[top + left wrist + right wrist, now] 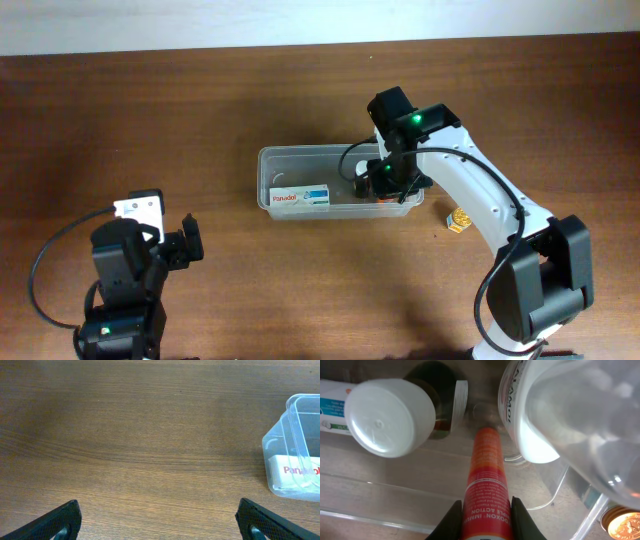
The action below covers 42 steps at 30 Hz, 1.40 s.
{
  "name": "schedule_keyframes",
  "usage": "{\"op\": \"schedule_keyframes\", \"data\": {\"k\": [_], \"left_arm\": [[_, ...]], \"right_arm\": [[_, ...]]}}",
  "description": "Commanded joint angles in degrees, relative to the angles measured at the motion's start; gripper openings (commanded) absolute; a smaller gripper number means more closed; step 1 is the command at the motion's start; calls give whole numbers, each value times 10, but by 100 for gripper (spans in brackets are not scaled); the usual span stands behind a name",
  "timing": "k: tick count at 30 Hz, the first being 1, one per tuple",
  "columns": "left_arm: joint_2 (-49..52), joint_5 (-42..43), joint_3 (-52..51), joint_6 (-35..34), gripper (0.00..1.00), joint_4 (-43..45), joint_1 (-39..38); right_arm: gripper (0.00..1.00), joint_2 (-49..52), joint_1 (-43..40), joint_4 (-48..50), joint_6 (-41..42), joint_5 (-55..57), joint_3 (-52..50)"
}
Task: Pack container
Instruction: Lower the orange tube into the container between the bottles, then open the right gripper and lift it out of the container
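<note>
Lettering shows in three places. Red "Panadol" runs across a white box (pixel 300 197) that lies flat inside the container (pixel 300 152), against the long wall nearer the robot and toward the left end. The left wrist view catches the same word through the clear corner, crossed by the tub's edge. The container, a clear rectangular tub with rounded corners, sits near the middle of the brown wooden desk (pixel 150 110), its long side running left to right.

The right arm (pixel 480 190) reaches down into the tub's right end. The right jaws are clamped on an orange-red tube (pixel 486 485), one finger on each side of it. White print on the tube stands upside down to the wrist camera; "ACTION" can be read, the lines around it only in part. The tube's far tip points between two bottles. To its left is a dark bottle with a white cap (pixel 390 417). To its right is a larger white bottle (pixel 530 425) whose label letters curve along its edge, partly readable.

A small gold-coloured round object (pixel 458 220) lies on the desk outside the tub, just past its right end.

The left arm (pixel 125 270) sits at the front left. The left jaws stand wide apart with nothing between them, raised over the desk, well to the left of the tub.
</note>
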Motion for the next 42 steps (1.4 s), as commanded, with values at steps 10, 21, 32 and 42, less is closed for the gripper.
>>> {"op": "schedule_keyframes", "data": {"k": [10,21,32,42], "left_arm": [[0,-4,-1,11,99,1,-1],[0,-4,-1,11,99,1,-1],[0,-4,-1,11,99,1,-1],[0,-4,-1,11,99,1,-1]], "right_arm": [[49,3,5,-1,-5,8,-7],[48,2,5,-15,-5,0,1],[48,2,5,-88,-5,-5,111],[49,1,-14,-150,-3,-5,179]]}}
